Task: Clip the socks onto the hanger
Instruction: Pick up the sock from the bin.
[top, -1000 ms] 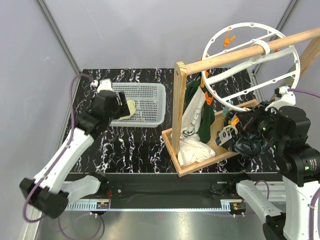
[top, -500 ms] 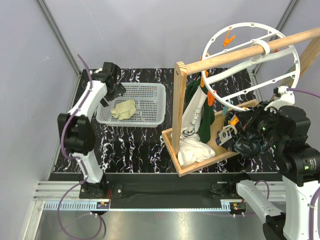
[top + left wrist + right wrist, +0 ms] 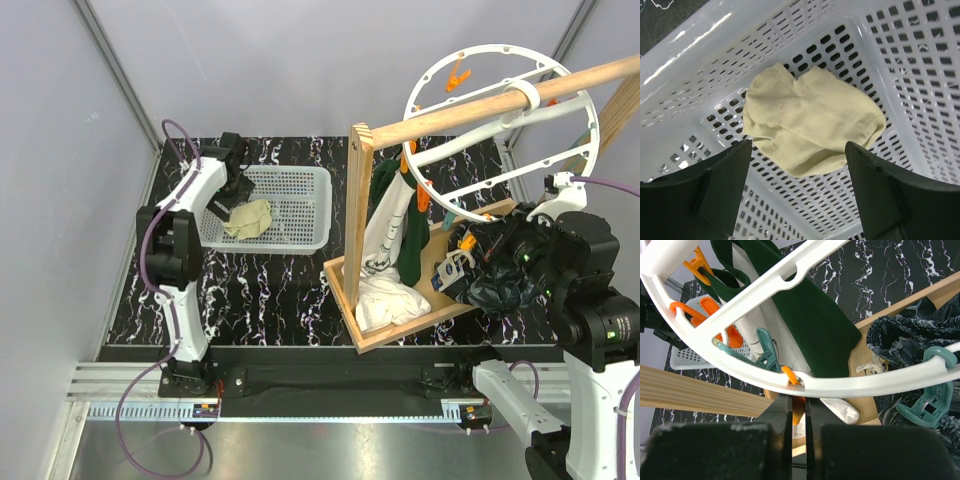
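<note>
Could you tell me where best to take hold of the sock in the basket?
Probably the folded middle of the sock, from straight above: it lies flat on the basket floor, walls blocking the sides; the left gripper hangs open above.

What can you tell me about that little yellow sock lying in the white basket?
The sock is small, pale yellow-cream, of thin ribbed knit, soft and limp. It lies crumpled and partly folded over itself on the perforated floor of the white plastic basket, left of the middle in the overhead view. Whether it is one sock or two bunched together is unclear. The left pincer hovers open above it, seemingly without touching.
</note>
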